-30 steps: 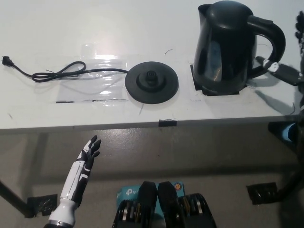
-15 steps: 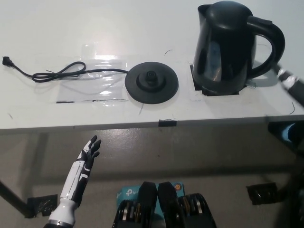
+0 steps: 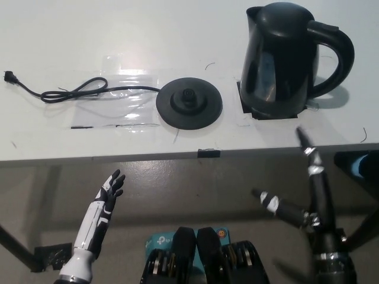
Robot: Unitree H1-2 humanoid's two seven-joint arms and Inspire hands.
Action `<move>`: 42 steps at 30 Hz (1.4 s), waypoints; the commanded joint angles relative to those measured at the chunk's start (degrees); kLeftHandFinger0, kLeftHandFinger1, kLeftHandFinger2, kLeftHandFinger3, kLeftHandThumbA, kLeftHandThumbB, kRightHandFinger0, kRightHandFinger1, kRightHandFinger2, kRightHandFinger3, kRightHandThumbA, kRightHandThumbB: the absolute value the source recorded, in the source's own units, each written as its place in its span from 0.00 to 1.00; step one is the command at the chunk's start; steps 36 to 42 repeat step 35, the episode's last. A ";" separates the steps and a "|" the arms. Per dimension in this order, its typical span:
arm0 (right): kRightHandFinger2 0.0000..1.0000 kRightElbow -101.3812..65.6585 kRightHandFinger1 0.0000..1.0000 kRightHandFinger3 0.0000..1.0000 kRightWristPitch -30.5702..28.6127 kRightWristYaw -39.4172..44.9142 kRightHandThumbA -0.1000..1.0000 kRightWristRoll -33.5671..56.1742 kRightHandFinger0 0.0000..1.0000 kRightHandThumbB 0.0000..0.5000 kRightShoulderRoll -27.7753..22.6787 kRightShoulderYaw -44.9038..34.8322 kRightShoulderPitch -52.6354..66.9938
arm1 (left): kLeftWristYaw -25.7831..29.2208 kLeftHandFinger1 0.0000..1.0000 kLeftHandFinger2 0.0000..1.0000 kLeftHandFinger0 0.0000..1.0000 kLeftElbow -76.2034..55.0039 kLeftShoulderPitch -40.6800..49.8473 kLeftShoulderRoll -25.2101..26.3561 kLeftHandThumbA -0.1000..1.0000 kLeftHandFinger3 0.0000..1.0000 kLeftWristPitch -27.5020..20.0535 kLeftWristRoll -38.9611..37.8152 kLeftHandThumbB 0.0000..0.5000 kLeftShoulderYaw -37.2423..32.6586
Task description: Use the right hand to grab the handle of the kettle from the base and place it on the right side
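The black kettle (image 3: 284,56) stands upright on a dark marked square at the right of the white table (image 3: 118,35), its handle (image 3: 337,59) facing right. Its round black base (image 3: 189,102) lies bare at the table's middle, left of the kettle. My black right hand (image 3: 308,189) is below the table's front edge at the lower right, open with fingers spread, holding nothing and well apart from the kettle. My white left hand (image 3: 109,192) rests open at the lower left, below the table.
The base's black cord (image 3: 71,92) runs left across a clear plastic sheet (image 3: 115,97) to a plug near the left edge. A small black tape mark (image 3: 208,153) sits on the table's front edge. Grey floor lies below.
My right hand has pulled away from beside the kettle's handle at the far right and dropped below the table's front edge. The kettle, base and left hand have stayed put.
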 commanded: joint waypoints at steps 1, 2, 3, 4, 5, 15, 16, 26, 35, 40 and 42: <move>1.00 0.85 1.00 1.00 -1.29 3.99 1.00 -0.64 1.00 0.55 -1.75 2.01 0.49 | -1.54 1.00 1.00 1.00 -1.76 1.33 0.66 1.00 1.00 -2.11 -1.65 1.00 -0.31; 1.00 0.43 1.00 1.00 -0.15 5.22 1.00 0.69 1.00 0.56 -1.87 2.41 0.96 | -1.61 1.00 1.00 1.00 -1.69 1.52 0.56 1.00 1.00 -2.11 -1.90 1.00 -0.34; 1.00 0.40 1.00 1.00 0.21 6.02 1.00 1.46 1.00 0.56 -2.04 2.70 1.40 | -1.66 1.00 1.00 1.00 -1.70 1.75 0.52 1.00 1.00 -2.11 -1.90 1.00 -0.50; 1.00 0.84 1.00 1.00 -0.07 6.43 1.00 1.69 1.00 0.54 -2.24 3.03 1.73 | -1.83 1.00 1.00 1.00 -1.79 2.03 0.48 1.00 1.00 -2.11 -1.91 1.00 -0.62; 1.00 0.86 1.00 1.00 0.68 7.45 1.00 2.29 1.00 0.54 -2.43 3.35 1.93 | -1.89 1.00 1.00 1.00 -2.00 2.22 0.50 1.00 1.00 -2.11 -1.85 1.00 -0.68; 1.00 0.37 1.00 1.00 5.07 11.63 1.00 3.57 1.00 0.61 -2.95 3.64 3.12 | -1.32 1.00 1.00 1.00 -2.32 3.18 0.86 1.00 1.00 -2.11 0.22 1.00 -0.89; 1.00 0.59 1.00 1.00 4.87 11.75 1.00 3.67 1.00 0.60 -2.96 3.52 3.04 | -1.39 1.00 1.00 1.00 -2.44 3.22 0.83 1.00 1.00 -2.11 0.17 1.00 -0.87; 1.00 0.65 1.00 1.00 5.69 13.64 1.00 4.56 1.00 0.59 -3.32 2.92 2.13 | -1.26 1.00 1.00 1.00 -1.95 2.57 0.60 1.00 1.00 -2.11 0.26 1.00 -0.70; 1.00 1.07 1.00 1.00 5.84 14.36 1.00 4.04 1.00 0.59 -3.56 2.89 1.62 | -0.96 1.00 1.00 1.00 -2.01 2.87 0.30 1.00 1.00 -2.11 0.57 1.00 -0.82; 1.00 1.07 1.00 1.00 5.84 14.36 1.00 4.04 1.00 0.59 -3.56 2.89 1.62 | -0.96 1.00 1.00 1.00 -2.01 2.87 0.30 1.00 1.00 -2.11 0.57 1.00 -0.82; 1.00 1.07 1.00 1.00 5.84 14.36 1.00 4.04 1.00 0.59 -3.56 2.89 1.62 | -0.96 1.00 1.00 1.00 -2.01 2.87 0.30 1.00 1.00 -2.11 0.57 1.00 -0.82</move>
